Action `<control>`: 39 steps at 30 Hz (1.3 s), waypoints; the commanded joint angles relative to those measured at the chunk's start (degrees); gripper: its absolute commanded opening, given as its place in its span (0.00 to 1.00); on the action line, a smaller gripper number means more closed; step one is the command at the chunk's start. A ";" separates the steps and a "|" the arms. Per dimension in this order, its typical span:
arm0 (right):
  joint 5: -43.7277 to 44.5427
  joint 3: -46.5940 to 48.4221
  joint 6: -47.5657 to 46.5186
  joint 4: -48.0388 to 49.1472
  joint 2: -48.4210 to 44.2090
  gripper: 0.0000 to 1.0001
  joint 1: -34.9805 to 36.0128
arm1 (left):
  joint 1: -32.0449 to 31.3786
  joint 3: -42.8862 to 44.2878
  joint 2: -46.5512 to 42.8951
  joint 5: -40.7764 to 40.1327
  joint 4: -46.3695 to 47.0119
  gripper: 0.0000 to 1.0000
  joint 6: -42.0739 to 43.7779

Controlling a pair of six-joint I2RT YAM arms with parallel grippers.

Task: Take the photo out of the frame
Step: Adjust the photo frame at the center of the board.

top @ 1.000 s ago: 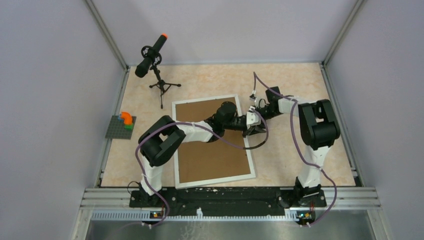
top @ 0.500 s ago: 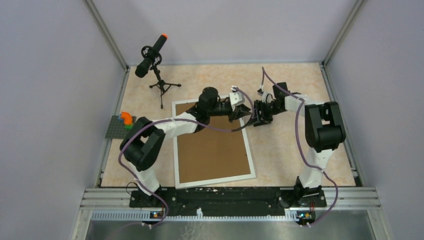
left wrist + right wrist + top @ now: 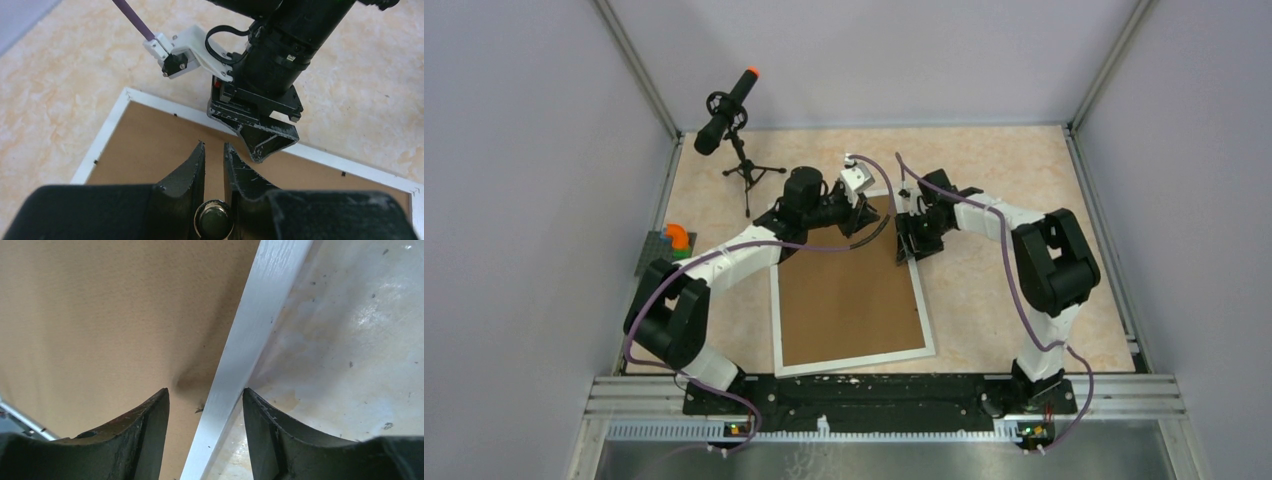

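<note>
Photo isn't visible: we judge it's still under the backing board (image 3: pixel 849 295), inside the frame (image 3: pixel 854 360), which lies face down mid-surface. Right gripper (image 3: pixel 205 392) is released, its jaws straddling the frame's white right border near the far corner and holding nothing. Left gripper (image 3: pixel 214 146) hovers over the far end of the board, nearly clenched with only a slit between its fingers, holding a small dark cylindrical thing with a metal rim. Risks as we see them: if the right one closes on the border, it may lift or skew the whole frame instead of freeing the board. The small dark tabs (image 3: pixel 343 174) along the inner edge look like they still pin the board down. The two grippers sit just beside each other, so a clash or a snagged purple cable (image 3: pixel 879 230) is plausible. Prying hard could also scuff the print underneath. Versus a second ago: the left arm lay across the far part of the board and both grippers met near the far end of the right edge. Now both are still at the far end and the right one has opened. The frame hasn't shifted on the surface (image 3: pixel 984 180).
</note>
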 commanded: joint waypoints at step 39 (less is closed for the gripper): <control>-18.31 8.69 -10.20 9.28 -8.59 0.69 -16.99 | 2.46 11.20 7.23 8.92 8.60 0.00 -16.04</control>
